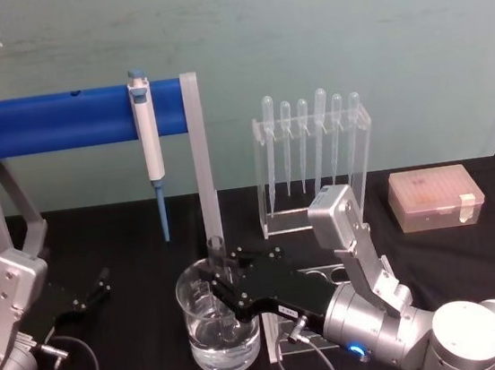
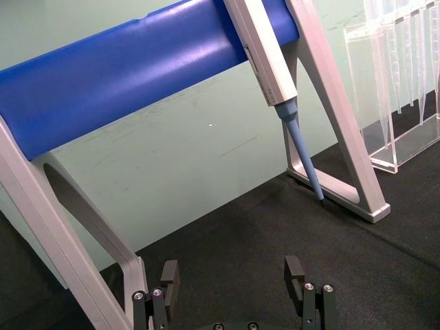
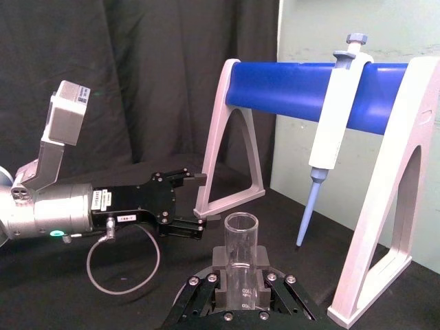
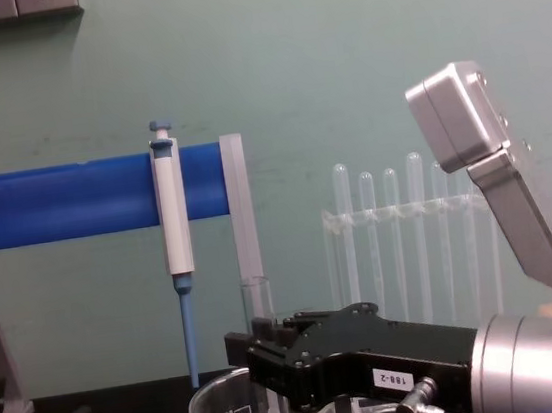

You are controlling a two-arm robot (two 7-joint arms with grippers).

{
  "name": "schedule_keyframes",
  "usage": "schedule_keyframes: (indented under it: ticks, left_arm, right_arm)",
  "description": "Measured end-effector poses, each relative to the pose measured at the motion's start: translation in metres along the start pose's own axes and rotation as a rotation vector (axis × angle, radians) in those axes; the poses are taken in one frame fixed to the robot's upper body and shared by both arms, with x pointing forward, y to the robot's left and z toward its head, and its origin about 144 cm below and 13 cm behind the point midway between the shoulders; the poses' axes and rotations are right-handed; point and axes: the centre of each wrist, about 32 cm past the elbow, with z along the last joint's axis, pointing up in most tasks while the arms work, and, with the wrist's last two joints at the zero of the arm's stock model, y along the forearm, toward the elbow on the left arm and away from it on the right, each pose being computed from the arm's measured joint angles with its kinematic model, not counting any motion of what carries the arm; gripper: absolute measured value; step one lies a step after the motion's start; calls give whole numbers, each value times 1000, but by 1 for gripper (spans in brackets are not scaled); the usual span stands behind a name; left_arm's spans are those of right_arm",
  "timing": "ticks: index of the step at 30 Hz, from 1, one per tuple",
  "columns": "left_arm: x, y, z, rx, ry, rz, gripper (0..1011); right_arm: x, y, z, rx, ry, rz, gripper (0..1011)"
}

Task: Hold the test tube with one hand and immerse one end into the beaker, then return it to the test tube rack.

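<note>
The test tube [image 1: 216, 247] stands upright, and my right gripper [image 1: 221, 278] is shut on its middle. Its lower end reaches down inside the beaker [image 1: 216, 351], a wide clear glass with some water at the bottom; I cannot tell whether the tip touches the water. In the right wrist view the test tube's [image 3: 242, 240] open rim rises just above the right gripper [image 3: 240, 275]. The chest view shows the test tube [image 4: 257, 305] passing behind the beaker's rim [image 4: 220, 405], held by the right gripper [image 4: 265, 364]. My left gripper [image 1: 95, 289] rests open and empty at the left, also seen in its own wrist view [image 2: 232, 275].
A stand with a blue bar [image 1: 68, 119] spans the back left, and a blue-and-white pipettor [image 1: 146, 134] hangs from it just behind the beaker. A clear rack of plastic pipettes [image 1: 313, 154] stands behind my right arm. A pink tip box [image 1: 434, 198] sits far right.
</note>
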Motion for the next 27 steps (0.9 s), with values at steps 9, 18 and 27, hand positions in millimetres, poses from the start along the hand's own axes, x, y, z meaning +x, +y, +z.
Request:
schedule_keyframes:
  ticks: [9,18,27]
  left_arm:
    - [0,0,0,0,0,0,1000]
    - [0,0,0,0,0,0,1000]
    - [0,0,0,0,0,0,1000]
  right_arm:
    - [0,0,0,0,0,0,224]
    - [0,0,0,0,0,0,224]
    - [0,0,0,0,0,0,224]
